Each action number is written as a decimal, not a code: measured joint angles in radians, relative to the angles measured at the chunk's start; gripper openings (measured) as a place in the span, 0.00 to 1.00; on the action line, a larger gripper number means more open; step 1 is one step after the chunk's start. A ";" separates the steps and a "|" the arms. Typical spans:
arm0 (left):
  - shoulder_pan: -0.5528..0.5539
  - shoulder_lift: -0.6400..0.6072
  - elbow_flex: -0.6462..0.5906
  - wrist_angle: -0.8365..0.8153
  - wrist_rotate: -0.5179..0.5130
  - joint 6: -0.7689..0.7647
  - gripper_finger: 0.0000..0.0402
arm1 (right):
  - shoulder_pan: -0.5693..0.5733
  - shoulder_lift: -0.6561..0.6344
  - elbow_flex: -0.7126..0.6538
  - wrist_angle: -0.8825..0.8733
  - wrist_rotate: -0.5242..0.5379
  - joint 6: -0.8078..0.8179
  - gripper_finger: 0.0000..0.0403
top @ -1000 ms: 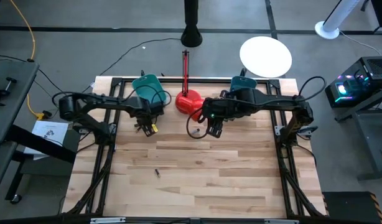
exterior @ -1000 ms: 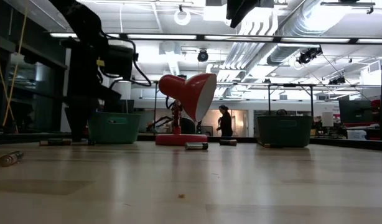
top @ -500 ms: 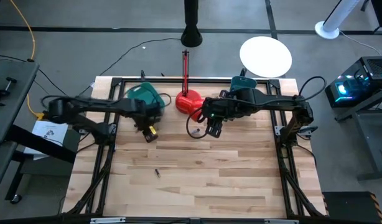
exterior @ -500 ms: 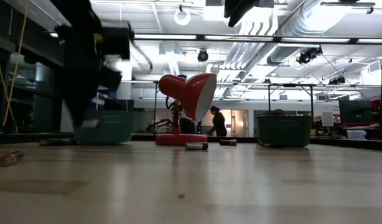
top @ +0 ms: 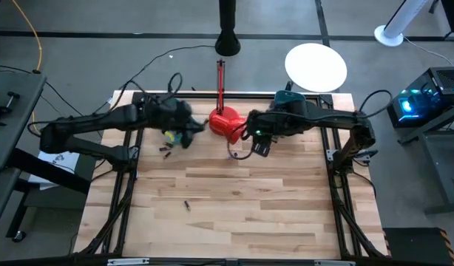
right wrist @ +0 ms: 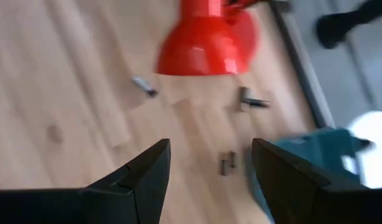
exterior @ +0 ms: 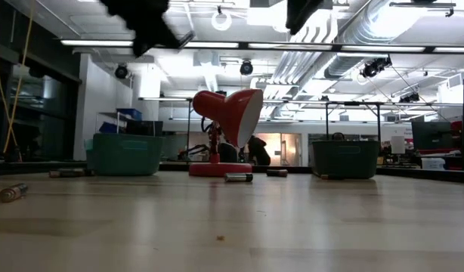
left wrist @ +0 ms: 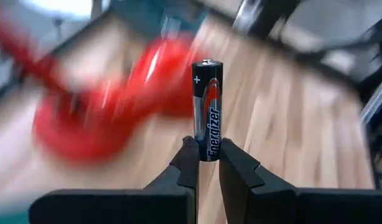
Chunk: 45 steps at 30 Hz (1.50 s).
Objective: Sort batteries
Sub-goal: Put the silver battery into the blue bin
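The big change is on the left: a second ago the left claw (left wrist: 207, 146) was low beside the left teal bin (exterior: 125, 153), on the far-left side of the red lamp (top: 225, 122); it has since lifted well off the counter (top: 242, 214) and swung in until it hangs just left of the lamp. It is clenched on one battery (left wrist: 207, 106), held upright by its lower end with the plus cap pointing away from the wrist. So this cell did not go into the left bin. My reading is that it is being carried past the lamp toward the other side, though where it will end up is not shown. The right claw (top: 258, 144) has only crept a little closer to the lamp. It is just right of the lamp and toward the front, fingers spread and holding nothing, and is on the move above the loose cells there. By count there are two arms, two teal bins (the right teal bin (exterior: 345, 159) is right of the lamp), one lamp, and one battery in the left claw. In the low view five loose batteries lie on the counter: one far left of the lamp at the front (exterior: 13, 192), one by the left bin (exterior: 66, 172), two just in front of the lamp base (exterior: 238, 177) (exterior: 276, 172), and one at the foot of the right bin. The right wrist view hints at a few more small cells near the lamp, so five is a minimum and most of the sorting looks undone.
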<state>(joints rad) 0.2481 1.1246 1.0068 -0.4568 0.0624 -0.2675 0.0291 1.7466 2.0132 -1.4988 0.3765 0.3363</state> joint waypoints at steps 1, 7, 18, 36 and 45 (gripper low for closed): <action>0.000 0.031 0.024 0.043 -0.001 0.024 0.06 | 0.004 -0.018 0.000 -0.011 0.032 0.022 0.55; 0.010 0.316 0.216 0.202 -0.036 0.210 0.06 | 0.032 -0.173 0.000 -0.030 0.198 0.210 0.55; 0.047 0.893 0.704 0.351 -0.037 0.330 0.08 | 0.039 -0.306 0.001 -0.022 0.392 0.362 0.55; 0.059 1.232 1.344 -0.168 0.049 0.307 0.51 | 0.037 -0.275 0.001 0.058 0.410 0.322 0.55; 0.063 0.931 1.218 -0.762 0.187 0.383 0.49 | 0.037 -0.275 0.001 0.067 0.432 0.265 0.55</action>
<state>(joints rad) 0.3111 2.0558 2.2251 -1.2184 0.2496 0.1152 0.0656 1.4715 2.0140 -1.4317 0.8084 0.6009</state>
